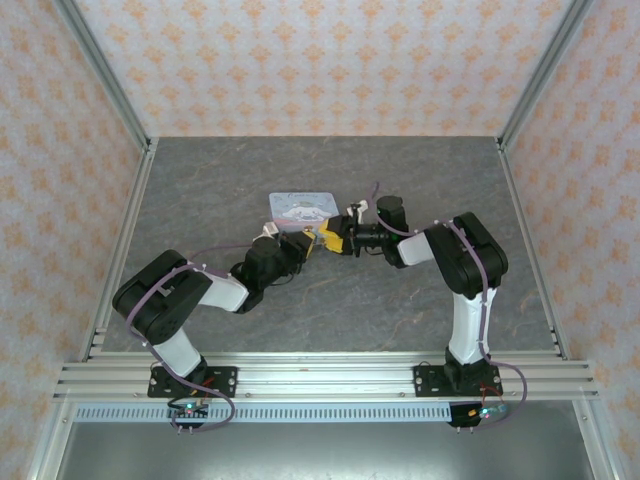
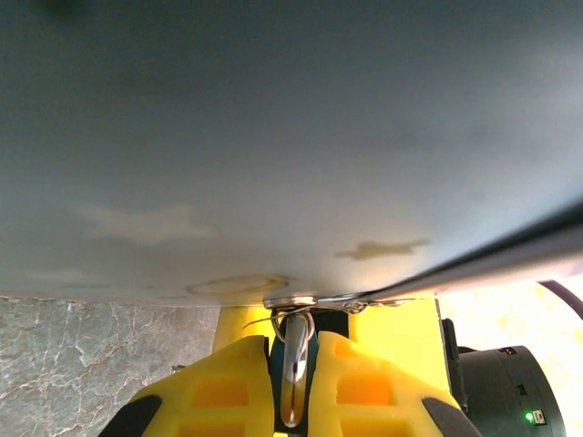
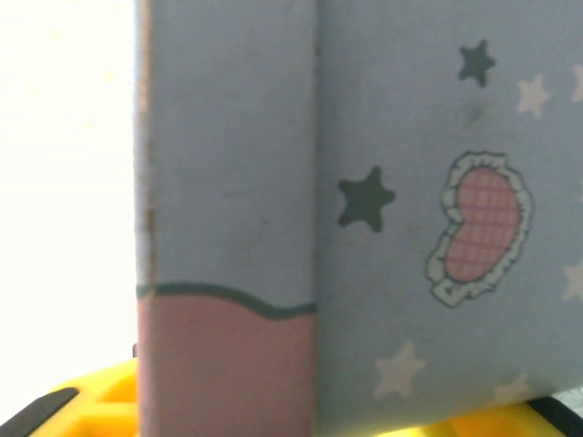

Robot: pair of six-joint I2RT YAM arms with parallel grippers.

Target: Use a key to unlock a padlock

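Observation:
The small teal padlock sits pinched between my left gripper's yellow fingers, its silver shackle reaching up to the metal clasp on the tin box's edge. My left gripper is shut on it, right in front of the box. In the top view the left gripper and the right gripper meet at the box's near edge. My right gripper faces the box's printed side at very close range, its yellow fingers spread apart at the frame's bottom corners. The key is hidden.
The pale blue-and-pink tin box with stars and a cartoon print lies mid-table just beyond both grippers. The grey marble table is fenced by patterned walls and metal posts. Bare floor lies left, right and behind the box.

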